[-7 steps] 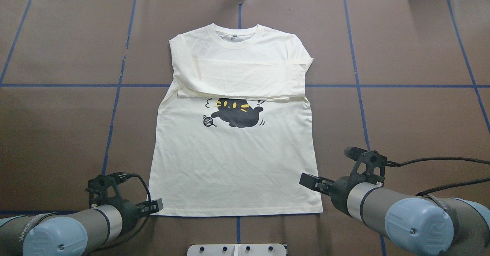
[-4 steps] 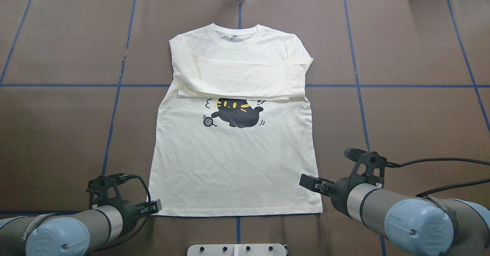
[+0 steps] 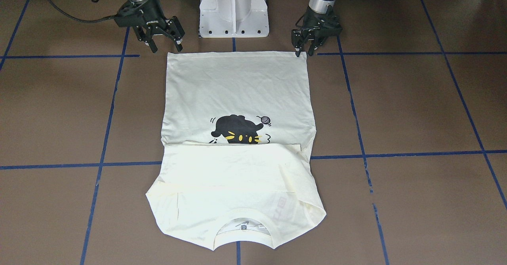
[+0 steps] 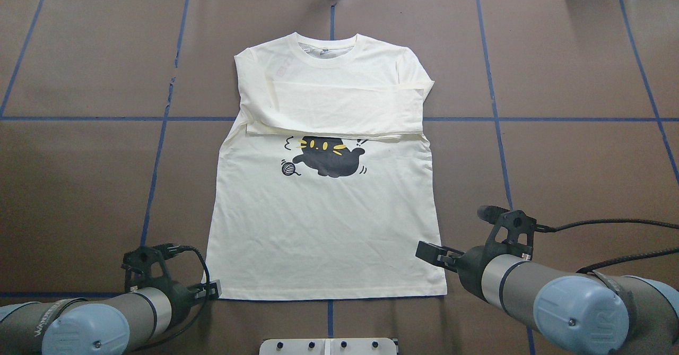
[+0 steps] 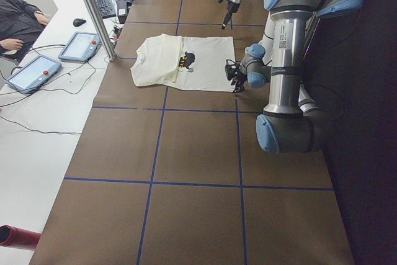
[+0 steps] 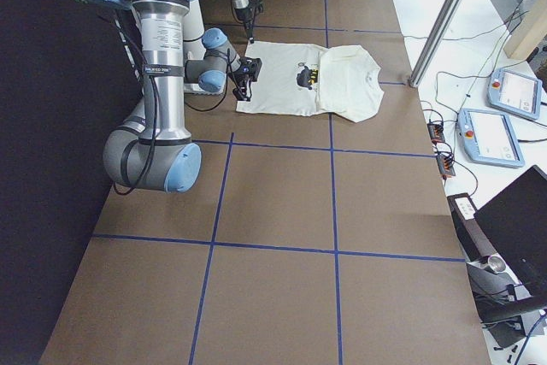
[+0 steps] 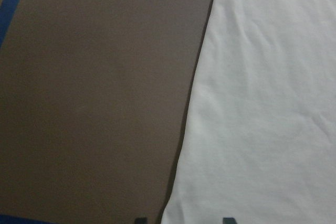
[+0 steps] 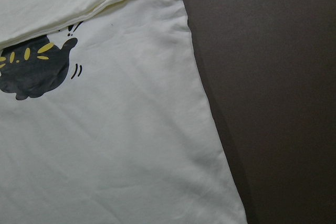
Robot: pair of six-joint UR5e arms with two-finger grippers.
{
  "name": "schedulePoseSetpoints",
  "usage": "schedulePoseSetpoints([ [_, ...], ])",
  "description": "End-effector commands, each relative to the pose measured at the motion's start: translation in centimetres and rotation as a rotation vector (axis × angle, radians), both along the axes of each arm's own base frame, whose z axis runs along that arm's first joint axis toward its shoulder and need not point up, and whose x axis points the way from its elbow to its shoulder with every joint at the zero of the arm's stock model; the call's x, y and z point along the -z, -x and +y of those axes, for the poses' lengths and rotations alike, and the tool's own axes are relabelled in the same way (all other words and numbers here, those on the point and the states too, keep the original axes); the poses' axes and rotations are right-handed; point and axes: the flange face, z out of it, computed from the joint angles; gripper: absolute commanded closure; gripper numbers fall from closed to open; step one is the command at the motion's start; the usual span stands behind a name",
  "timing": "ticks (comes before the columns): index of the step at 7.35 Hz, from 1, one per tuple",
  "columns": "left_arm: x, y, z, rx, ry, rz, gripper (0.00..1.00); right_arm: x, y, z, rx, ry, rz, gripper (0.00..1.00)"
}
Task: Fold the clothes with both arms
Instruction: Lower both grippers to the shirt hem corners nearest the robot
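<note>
Now the cream T-shirt (image 4: 323,227) lies flat on the brown table (image 4: 79,185), front side up, and both grippers stand at its near edge. The left gripper (image 3: 304,52) is down low at one corner of the hem (image 4: 329,295). Its fingers are a little spread, and in the left wrist view the two fingertips (image 7: 227,220) show at the bottom edge with the side edge of the shirt running between them. If they already touch the cloth, I cannot tell. The right gripper (image 3: 166,45) is at the other hem corner. Its fingers are spread wide and hold nothing, and it appears to hang somewhat above the cloth. In its wrist view no fingertip shows, only the shirt's side edge below the camera.

Beyond both grippers, toward the far side of the table, is the black cat print (image 4: 329,158), about in the middle of the shirt. Further from the grippers, the two sleeves (image 4: 334,105) are folded across the chest and cover the top of the print. The collar (image 4: 326,52) is the part farthest from the grippers.

A blue tape line (image 3: 376,53) runs along the hem, passing just beside both grippers. Between the grippers, on the robot's side, stands the white base (image 3: 233,7).
</note>
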Motion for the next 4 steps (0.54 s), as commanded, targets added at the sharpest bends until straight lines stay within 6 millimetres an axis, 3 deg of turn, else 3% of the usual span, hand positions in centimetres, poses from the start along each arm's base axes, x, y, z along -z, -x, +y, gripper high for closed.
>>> schedulePoseSetpoints([
  [1,-0.15,-0.4,0.67,-0.015,0.001,-0.004,0.53,-0.2,-0.07,0.01,0.001,0.0,0.005,0.0],
  [2,-0.16,-0.4,0.67,-0.015,0.001,-0.004,0.62,-0.2,-0.07,0.01,0.001,0.0,0.005,0.0],
  [4,-0.16,-0.43,0.74,-0.017,0.001,-0.004,0.71,-0.2,-0.07,0.01,0.0,0.001,0.004,0.0],
])
